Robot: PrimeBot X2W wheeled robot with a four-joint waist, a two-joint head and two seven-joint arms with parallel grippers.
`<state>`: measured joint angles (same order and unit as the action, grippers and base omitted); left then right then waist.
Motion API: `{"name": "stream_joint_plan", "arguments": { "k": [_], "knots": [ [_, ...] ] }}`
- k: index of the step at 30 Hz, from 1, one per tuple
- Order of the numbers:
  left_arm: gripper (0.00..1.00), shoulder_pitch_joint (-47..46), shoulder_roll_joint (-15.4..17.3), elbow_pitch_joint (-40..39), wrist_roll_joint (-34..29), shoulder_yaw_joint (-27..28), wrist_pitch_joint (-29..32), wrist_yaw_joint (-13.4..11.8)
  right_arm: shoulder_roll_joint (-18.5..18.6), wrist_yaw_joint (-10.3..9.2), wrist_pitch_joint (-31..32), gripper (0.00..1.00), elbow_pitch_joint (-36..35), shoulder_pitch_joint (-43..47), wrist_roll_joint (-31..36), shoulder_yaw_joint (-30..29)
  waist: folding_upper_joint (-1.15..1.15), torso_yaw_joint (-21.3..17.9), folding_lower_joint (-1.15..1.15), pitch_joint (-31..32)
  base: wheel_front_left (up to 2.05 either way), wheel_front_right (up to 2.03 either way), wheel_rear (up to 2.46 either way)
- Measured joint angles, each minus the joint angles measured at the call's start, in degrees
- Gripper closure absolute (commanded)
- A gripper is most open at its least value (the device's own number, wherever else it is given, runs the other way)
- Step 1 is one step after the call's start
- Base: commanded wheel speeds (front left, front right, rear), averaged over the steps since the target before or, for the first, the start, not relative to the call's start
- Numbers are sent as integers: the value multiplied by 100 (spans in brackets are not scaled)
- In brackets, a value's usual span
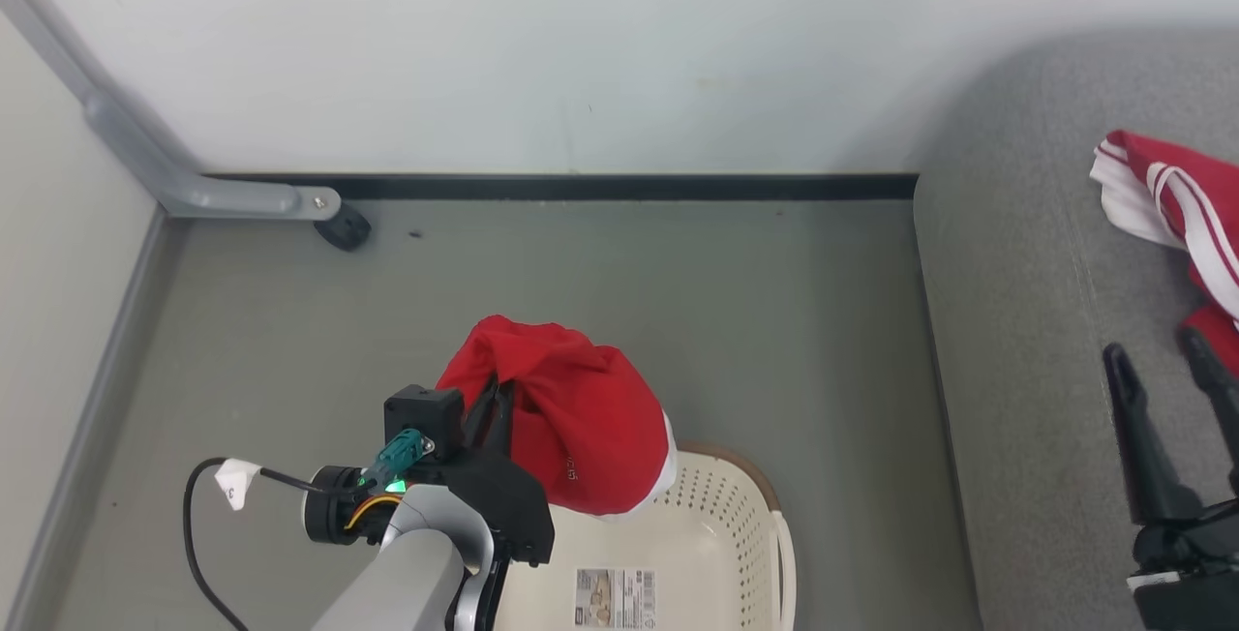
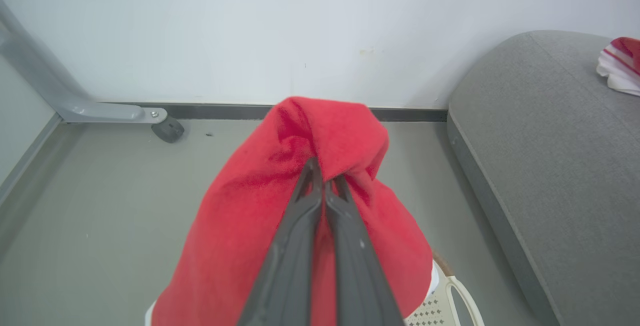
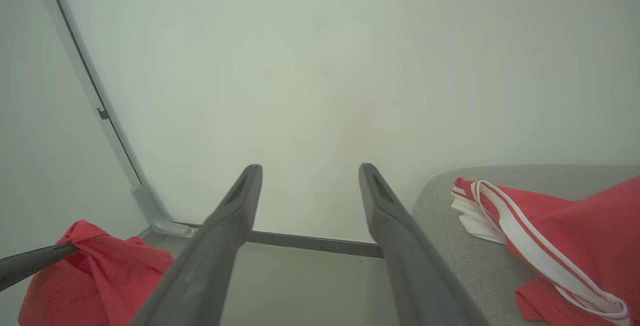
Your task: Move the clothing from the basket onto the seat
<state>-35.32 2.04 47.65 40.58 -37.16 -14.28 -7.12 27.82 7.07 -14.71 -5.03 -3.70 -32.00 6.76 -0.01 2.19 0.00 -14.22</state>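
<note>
Above basket (image 1: 738, 515), left jaws pinch one garment (image 1: 581, 428); second garment (image 1: 1186, 191) on seat (image 1: 1016, 370); right jaws wide.

We identify the clothing (image 2: 240, 216) as soft red cloth, matt, with a fine fuzzy nap; its white trim (image 3: 475, 221) looks smoother. The basket (image 1: 716, 515) is cream plastic, smooth with a slight sheen, and carries a printed paper label (image 1: 615, 597). The seat (image 1: 1016, 321) is coarse woven upholstery, matt. The floor (image 1: 581, 273) is smooth and matt. The frame leg (image 1: 232, 195) is grey painted metal, satin. The fingers (image 3: 400, 246) of the right gripper (image 3: 310, 167) are dark, matt and smooth
</note>
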Motion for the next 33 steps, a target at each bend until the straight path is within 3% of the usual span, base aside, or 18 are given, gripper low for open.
{"name": "stream_joint_plan", "arguments": {
  "k": [7,14,21,33],
  "knots": [
    [100,326,1,-735,-689,456,0,0,-197,-1,0,0,86,162,89,300,0,118,0,422,0,0,0],
    [100,624,11,-1998,-1329,654,-1,1,-242,-1,0,0,114,218,236,504,1,214,0,732,0,0,0],
    [100,783,14,-3110,-1699,506,-2,0,-313,-1,54,0,94,196,338,918,0,284,0,949,0,0,0],
    [100,871,26,-3978,-1725,75,236,0,-625,0,211,0,-127,174,381,1936,0,401,0,1260,0,0,0]
  ]
}}
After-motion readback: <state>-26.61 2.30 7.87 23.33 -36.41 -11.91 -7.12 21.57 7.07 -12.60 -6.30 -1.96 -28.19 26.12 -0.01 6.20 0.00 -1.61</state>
